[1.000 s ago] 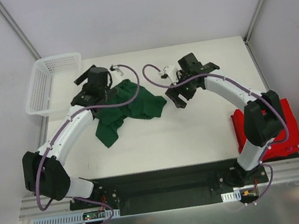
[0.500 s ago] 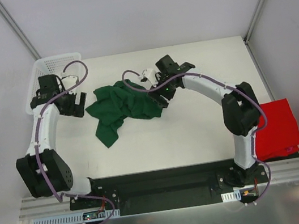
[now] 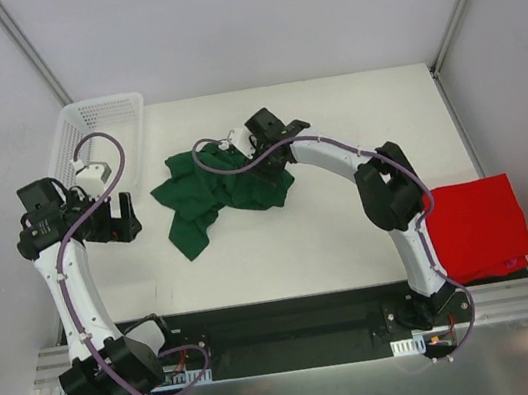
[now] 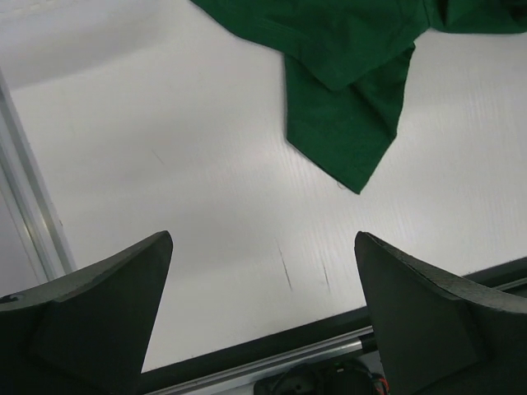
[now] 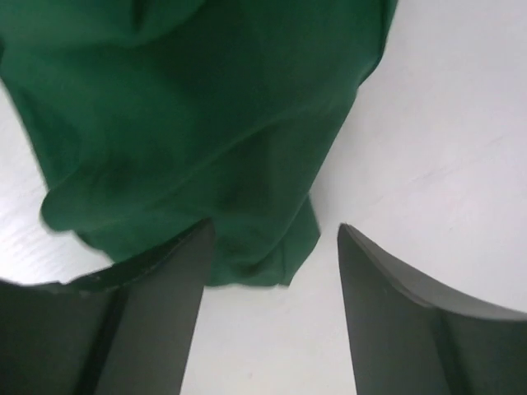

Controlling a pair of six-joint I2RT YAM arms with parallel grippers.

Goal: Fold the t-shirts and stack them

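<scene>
A dark green t-shirt (image 3: 215,193) lies crumpled on the white table, left of centre. A red t-shirt (image 3: 480,227) lies folded flat at the right table edge. My right gripper (image 3: 255,154) hangs low over the green t-shirt's upper right edge. In the right wrist view the green t-shirt (image 5: 206,123) fills the top, and one hem corner reaches between the right gripper's (image 5: 272,313) parted jaws. My left gripper (image 3: 130,218) stands wide open left of the shirt, apart from it. The left wrist view shows the left gripper (image 4: 263,317) over bare table, the green t-shirt (image 4: 346,74) well ahead.
A white mesh basket (image 3: 64,150) stands at the table's back left corner, close behind the left arm. The table's metal side rail (image 4: 29,214) runs beside the left gripper. The black base rail (image 3: 285,321) lies along the near edge.
The left arm has drawn back leftward off the green shirt, toward the basket. The right gripper has moved left onto the shirt's right edge, its jaws narrowing. The red shirt now shows fully.
</scene>
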